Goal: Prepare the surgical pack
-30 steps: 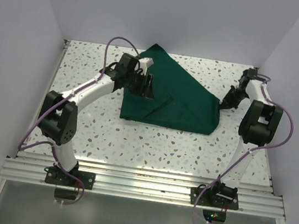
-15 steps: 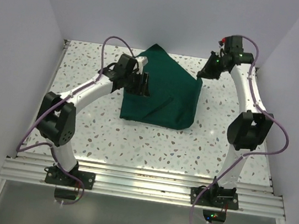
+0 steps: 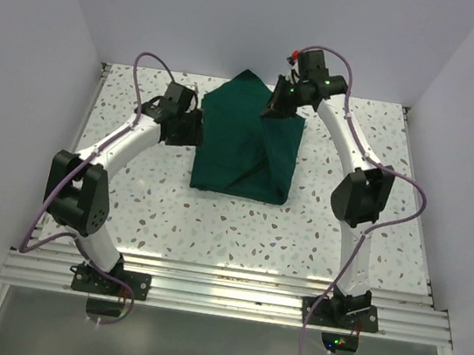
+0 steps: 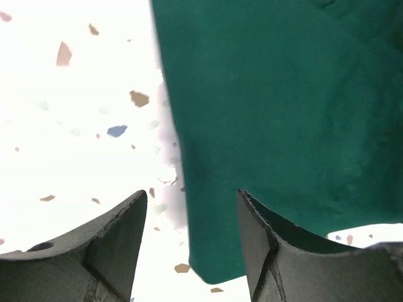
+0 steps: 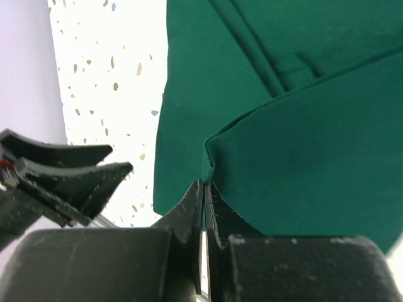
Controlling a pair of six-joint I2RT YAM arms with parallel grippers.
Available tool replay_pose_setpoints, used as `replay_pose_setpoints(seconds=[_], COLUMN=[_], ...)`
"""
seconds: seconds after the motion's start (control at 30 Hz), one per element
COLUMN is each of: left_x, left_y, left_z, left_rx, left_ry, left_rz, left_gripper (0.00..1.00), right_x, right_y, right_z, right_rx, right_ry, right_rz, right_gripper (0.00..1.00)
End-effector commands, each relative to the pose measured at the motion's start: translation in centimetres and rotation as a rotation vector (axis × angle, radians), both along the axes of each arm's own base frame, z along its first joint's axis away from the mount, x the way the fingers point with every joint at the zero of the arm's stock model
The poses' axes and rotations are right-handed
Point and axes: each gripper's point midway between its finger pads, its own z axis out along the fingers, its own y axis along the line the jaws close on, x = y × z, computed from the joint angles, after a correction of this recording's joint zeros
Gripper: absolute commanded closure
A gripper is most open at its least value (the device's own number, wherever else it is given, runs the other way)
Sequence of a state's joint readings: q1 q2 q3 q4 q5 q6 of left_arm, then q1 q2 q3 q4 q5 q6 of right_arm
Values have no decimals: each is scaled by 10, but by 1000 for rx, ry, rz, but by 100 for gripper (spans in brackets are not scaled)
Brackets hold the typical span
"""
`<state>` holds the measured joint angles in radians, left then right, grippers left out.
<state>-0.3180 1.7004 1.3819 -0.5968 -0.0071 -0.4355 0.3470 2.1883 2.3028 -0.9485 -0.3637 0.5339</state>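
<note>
Right gripper: pressed together, pinching 1 corner of dark green cloth, flap lifted above far edge of the folded part.

Left gripper: spread, empty, at cloth's left edge; edge shows between its fingers, contact unclear.

Cloth lies mid-table, toward far side. Tray, instruments and gauze not visible.

Likely step: folding right flap across.

To do it well:
- carry corner leftward, low
- lay flap flat, edges aligned
- let go only once flap is down
- left gripper could pin edge against sliding

Risk: thin pinch slipping.
</note>
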Motion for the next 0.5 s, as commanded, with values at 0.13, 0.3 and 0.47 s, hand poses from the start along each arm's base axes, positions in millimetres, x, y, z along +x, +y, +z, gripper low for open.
replay_pose_setpoints(seconds=[0.13,0.3,0.47], left_x=[-12,-10,-7], left_y=[46,70,78], left_z=[-10,-29,-45], left_rx=[101,71,73], left_ry=[3,44,71], left_rz=[159,219,235], left_gripper=[37,37,37], right_x=[4,7,10], right_y=[60,84,114], right_z=[20,9,7], right_rx=[119,135,168], right_ry=[-76,-99,-139], right_rz=[94,116,147], right_gripper=[100,100,100])
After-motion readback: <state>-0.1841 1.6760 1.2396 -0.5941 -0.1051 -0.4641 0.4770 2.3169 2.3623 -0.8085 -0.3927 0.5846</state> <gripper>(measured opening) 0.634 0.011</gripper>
